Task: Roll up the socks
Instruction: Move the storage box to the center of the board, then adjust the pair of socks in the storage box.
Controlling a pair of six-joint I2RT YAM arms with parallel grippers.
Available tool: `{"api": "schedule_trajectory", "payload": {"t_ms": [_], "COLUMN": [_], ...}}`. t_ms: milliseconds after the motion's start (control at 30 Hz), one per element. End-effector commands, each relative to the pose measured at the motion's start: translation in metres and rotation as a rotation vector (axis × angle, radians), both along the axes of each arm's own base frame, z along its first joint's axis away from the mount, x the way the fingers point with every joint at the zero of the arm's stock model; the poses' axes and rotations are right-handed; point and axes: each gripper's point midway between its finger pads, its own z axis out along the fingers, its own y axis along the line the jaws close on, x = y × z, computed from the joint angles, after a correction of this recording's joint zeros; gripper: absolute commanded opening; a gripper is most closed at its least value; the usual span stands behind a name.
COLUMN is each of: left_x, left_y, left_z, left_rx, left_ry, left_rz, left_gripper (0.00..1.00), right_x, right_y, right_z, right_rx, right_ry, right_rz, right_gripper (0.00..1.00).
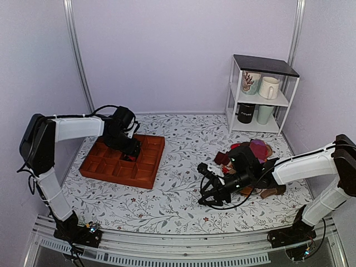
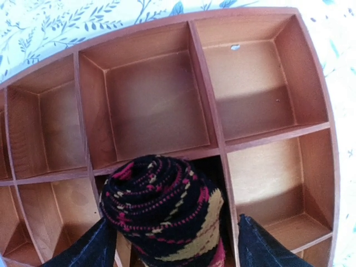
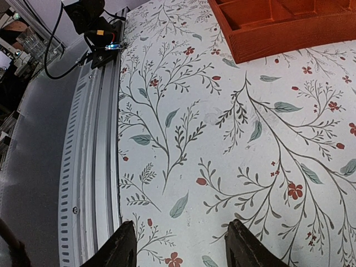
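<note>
The socks (image 2: 161, 214) are a tight black roll with red and yellow pattern, standing on end in a middle-row compartment of the wooden tray (image 2: 206, 89). My left gripper (image 2: 175, 225) straddles the roll with its jaws open. The right finger (image 2: 261, 245) stands clear of the roll, and the left finger (image 2: 89, 247) is close beside it. From above, the left gripper (image 1: 130, 149) hangs over the tray's (image 1: 100, 169) middle. My right gripper (image 1: 207, 186) is open low over the floral tablecloth, and the right wrist view shows nothing between its fingers (image 3: 181, 228).
A heap of other socks (image 1: 256, 151) lies behind the right arm. A white shelf with mugs (image 1: 258, 94) stands at the back right. The metal rail (image 3: 83, 167) runs along the table's near edge, on the left in the right wrist view. The tray's other compartments hold nothing.
</note>
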Motion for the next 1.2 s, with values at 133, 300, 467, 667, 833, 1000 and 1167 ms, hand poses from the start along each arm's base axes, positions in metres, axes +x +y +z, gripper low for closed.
{"api": "schedule_trajectory", "payload": {"t_ms": [133,300,467,667,833,1000,1167], "left_x": [0.015,0.014,0.01,0.009,0.007,-0.003,-0.009], "left_y": [-0.014,-0.013,-0.009,-0.008,-0.004,0.002,0.002], "left_z": [0.051,0.058,0.043,0.049,0.062,0.043,0.023], "left_rx": [-0.024,-0.029,-0.01,-0.018,-0.021,0.009,0.018], "left_ry": [-0.155,-0.17,-0.137,-0.156,-0.182,-0.136,-0.09], "left_rz": [-0.01,-0.001,0.005,0.021,0.029,0.035,0.028], "left_gripper": [0.72,0.53,0.32,0.38,0.43,0.54,0.57], "right_x": [0.004,0.003,0.003,0.003,0.003,0.003,0.003], "right_y": [0.002,0.003,0.003,0.003,0.003,0.003,0.004], "right_z": [0.004,0.002,0.002,0.001,0.001,0.001,0.0], "right_rx": [0.001,-0.003,-0.003,-0.006,-0.005,-0.004,-0.007], "right_ry": [-0.004,0.003,0.003,0.006,0.007,0.008,0.012], "right_rz": [0.007,0.012,0.011,0.013,0.014,0.014,0.016], "right_gripper": [0.56,0.56,0.56,0.56,0.56,0.56,0.56]}}
